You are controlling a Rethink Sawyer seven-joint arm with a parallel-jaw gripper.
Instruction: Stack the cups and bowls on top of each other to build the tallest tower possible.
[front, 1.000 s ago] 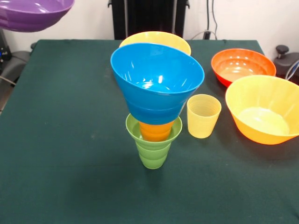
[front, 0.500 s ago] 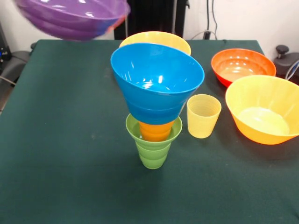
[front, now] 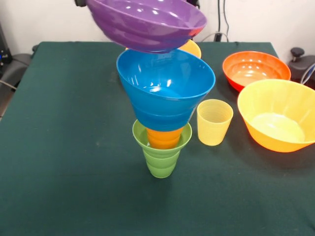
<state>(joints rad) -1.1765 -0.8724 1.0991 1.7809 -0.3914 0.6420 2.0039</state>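
Dark green cloth covers the table (front: pixel 59 187). Since a second ago the purple bowl (front: pixel 147 22) has swung in from the far left corner and now hangs tilted over the tower (front: pixel 165 110), ready for placing; its carrier's state I cannot tell. Mid-table, the blue bowl (front: pixel 165 91) sits on an orange cup (front: pixel 162 137) nested in the green cup (front: pixel 161 157).
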